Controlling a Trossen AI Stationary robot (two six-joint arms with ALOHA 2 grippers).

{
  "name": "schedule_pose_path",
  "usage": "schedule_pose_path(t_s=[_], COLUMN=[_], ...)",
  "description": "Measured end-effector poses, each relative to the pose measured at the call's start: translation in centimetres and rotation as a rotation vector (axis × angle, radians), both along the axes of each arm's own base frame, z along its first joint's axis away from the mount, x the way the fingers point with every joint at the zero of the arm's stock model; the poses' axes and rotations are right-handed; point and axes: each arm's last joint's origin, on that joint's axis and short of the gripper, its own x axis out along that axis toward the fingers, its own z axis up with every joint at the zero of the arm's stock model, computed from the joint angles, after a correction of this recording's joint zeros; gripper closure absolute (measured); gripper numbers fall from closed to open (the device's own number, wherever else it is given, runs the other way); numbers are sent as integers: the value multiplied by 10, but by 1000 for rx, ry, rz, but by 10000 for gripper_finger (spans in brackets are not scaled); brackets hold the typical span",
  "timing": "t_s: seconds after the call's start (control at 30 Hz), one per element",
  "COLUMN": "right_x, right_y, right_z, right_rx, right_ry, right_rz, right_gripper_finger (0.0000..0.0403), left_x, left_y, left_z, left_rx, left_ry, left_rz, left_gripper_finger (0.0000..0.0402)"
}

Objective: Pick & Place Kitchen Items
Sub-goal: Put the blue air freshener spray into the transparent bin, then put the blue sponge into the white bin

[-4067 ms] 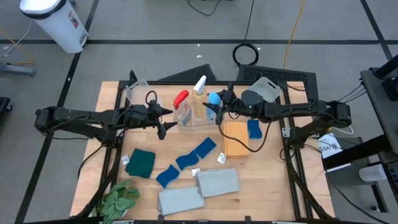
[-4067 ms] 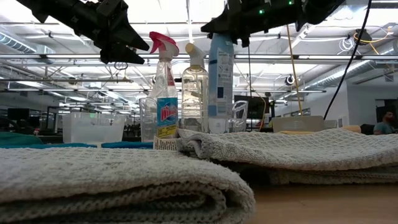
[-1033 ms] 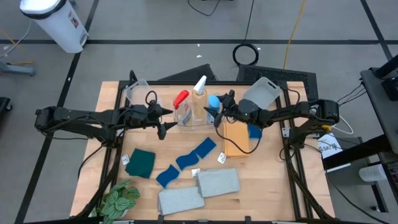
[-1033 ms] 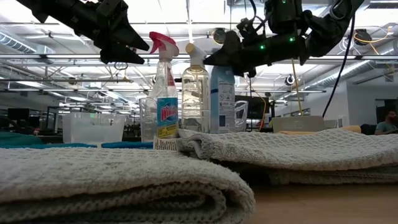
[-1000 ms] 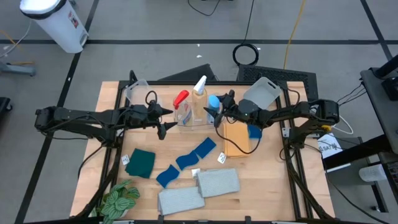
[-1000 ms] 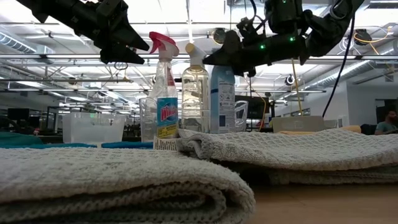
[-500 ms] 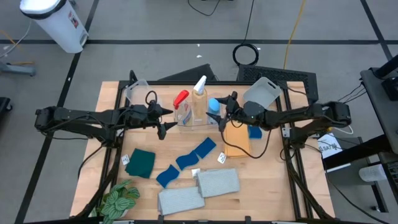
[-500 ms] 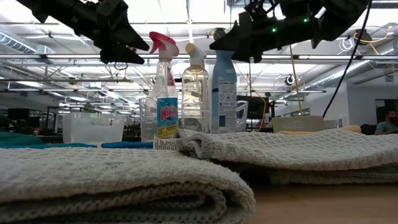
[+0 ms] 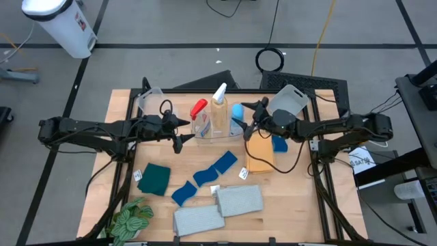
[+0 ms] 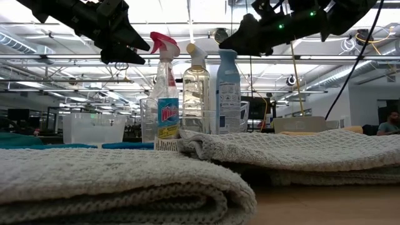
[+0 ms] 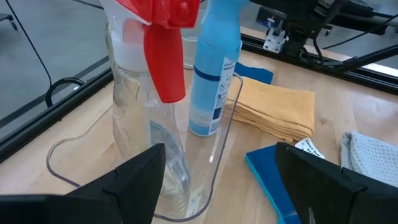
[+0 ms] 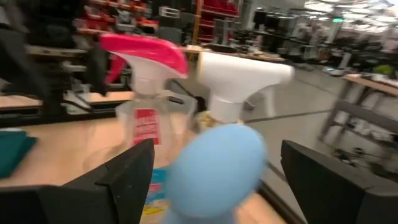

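Near edge of the table, high view: two grey folded towels (image 9: 218, 210) at 6 o'clock, a green leafy plant (image 9: 130, 221) at 7 o'clock. Toward the centre lie the teal cloth (image 9: 155, 178), three blue sponges (image 9: 203, 176) and, at 3 o'clock of them, the orange cloth (image 9: 259, 152) with another blue piece (image 9: 279, 144) just beside it. At 12 o'clock of the table centre a clear tub (image 9: 213, 131) holds the three bottles in a row: red-trigger bottle (image 9: 199, 109), white-trigger bottle (image 9: 219, 95), blue-capped bottle (image 9: 237, 111).

The low view alone shows the bottles upright behind the towels (image 10: 125, 181), and both arms above them; the layout of the table is hidden there. The left wrist view alone shows the blue-capped bottle (image 11: 214, 68) standing inside the tub's wall (image 11: 219, 143), beside the red-trigger bottle (image 11: 152, 99), with the orange cloth (image 11: 277, 112) beyond.

Left gripper (image 9: 179, 131): at 9 o'clock of the tub, fingers spread wide, holding nothing and clear of the bottles.

Right gripper (image 9: 247, 117): at 3 o'clock of the blue-capped bottle, just beside its cap, fingers fully spread and empty. In the right wrist view the blue cap (image 12: 214, 168) lies between the two fingers (image 12: 124, 180); whether either one touches it cannot be told. The low view shows this gripper (image 10: 240, 37) above the cap.
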Motion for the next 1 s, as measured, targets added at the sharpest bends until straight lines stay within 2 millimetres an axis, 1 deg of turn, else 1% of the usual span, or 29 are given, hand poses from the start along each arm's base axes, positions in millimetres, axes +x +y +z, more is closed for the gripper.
schedule_pose_path(t_s=[0.1,0.3,0.57,0.7,1.0], right_x=[-3,-7,-21,-30,-47], right_y=[0,1,5,13,39], right_z=[3,8,10,12,13], right_rx=[-7,-3,86,140,266], right_ry=[-2,-12,42,69,121], right_rz=[-29,-26,-24,-3,77], right_gripper_finger=[90,90,92,99,126], left_x=[0,0,0,0,0], left_y=[0,0,0,0,0], left_z=[0,0,0,0,0], left_rx=[0,0,0,0,0], left_ry=[0,0,0,0,0], left_rz=[0,1,1,0,0], left_gripper_finger=[94,94,94,94,94])
